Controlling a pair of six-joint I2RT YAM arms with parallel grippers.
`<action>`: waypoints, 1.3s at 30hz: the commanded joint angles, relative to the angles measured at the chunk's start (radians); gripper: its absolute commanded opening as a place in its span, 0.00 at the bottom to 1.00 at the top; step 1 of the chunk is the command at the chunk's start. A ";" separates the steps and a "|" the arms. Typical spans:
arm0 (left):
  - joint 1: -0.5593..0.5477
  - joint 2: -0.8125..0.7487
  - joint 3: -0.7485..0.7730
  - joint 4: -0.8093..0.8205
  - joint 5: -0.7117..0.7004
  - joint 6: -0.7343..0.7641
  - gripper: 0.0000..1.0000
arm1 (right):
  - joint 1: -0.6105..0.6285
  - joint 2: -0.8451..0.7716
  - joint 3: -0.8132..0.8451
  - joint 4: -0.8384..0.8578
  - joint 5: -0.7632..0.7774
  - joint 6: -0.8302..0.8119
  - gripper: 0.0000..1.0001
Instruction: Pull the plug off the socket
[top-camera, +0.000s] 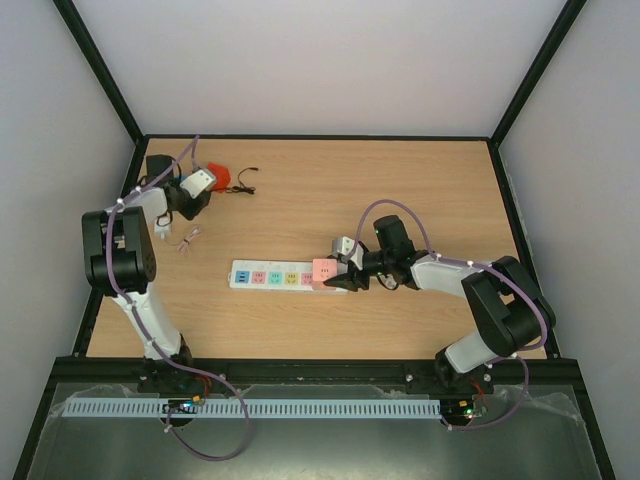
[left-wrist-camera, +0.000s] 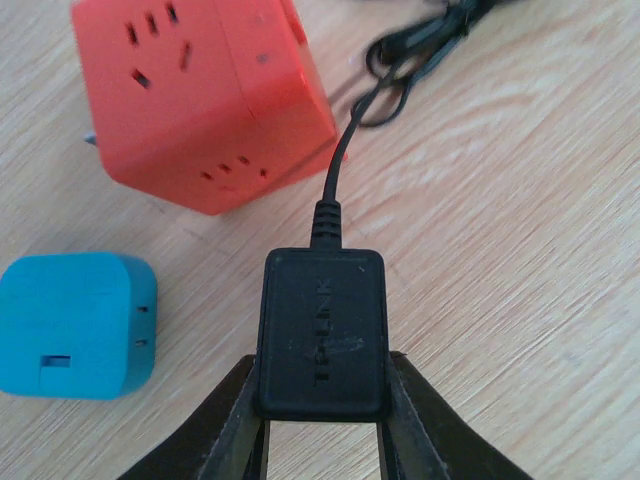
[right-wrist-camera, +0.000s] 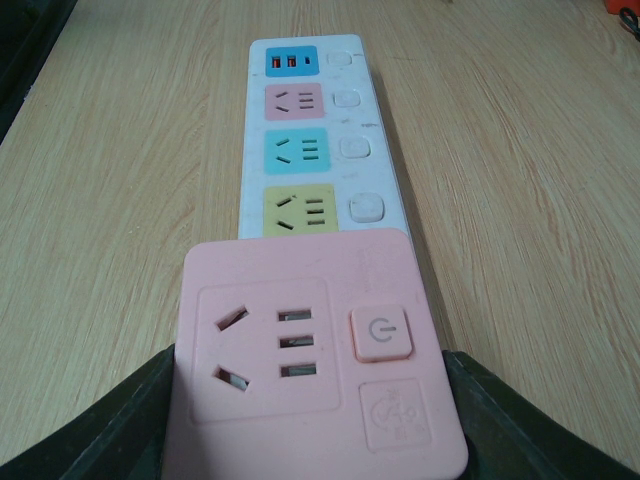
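Observation:
The socket (top-camera: 265, 275) is a long white power strip lying flat mid-table; its coloured outlet faces (right-wrist-camera: 295, 150) run away from me in the right wrist view. A pink square plug block (right-wrist-camera: 310, 350) with its own outlet and button covers the strip's near end (top-camera: 325, 271). My right gripper (right-wrist-camera: 315, 400) is shut on this pink plug, one finger (right-wrist-camera: 130, 425) against each side. Whether the plug is seated or lifted off, I cannot tell. At the far left, my left gripper (left-wrist-camera: 320, 405) is shut on a black adapter (left-wrist-camera: 320, 320) with a thin black cord (left-wrist-camera: 345, 150).
A red cube socket (left-wrist-camera: 200, 95) and a blue cube plug (left-wrist-camera: 75, 325) lie on the wood just beyond the left gripper (top-camera: 203, 186). The black cord's loops (top-camera: 243, 183) trail right of the red cube (top-camera: 218, 177). A small pale wire scrap (top-camera: 187, 242) lies left of the strip.

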 joint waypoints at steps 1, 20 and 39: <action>-0.039 -0.033 -0.076 0.102 -0.141 0.079 0.08 | -0.001 0.024 -0.016 -0.037 0.058 -0.005 0.37; -0.135 -0.116 -0.201 0.102 -0.274 0.122 0.43 | -0.001 0.015 -0.019 -0.034 0.064 0.001 0.37; -0.225 -0.311 -0.131 -0.267 0.054 0.006 0.69 | 0.000 -0.003 -0.017 -0.040 0.067 0.007 0.37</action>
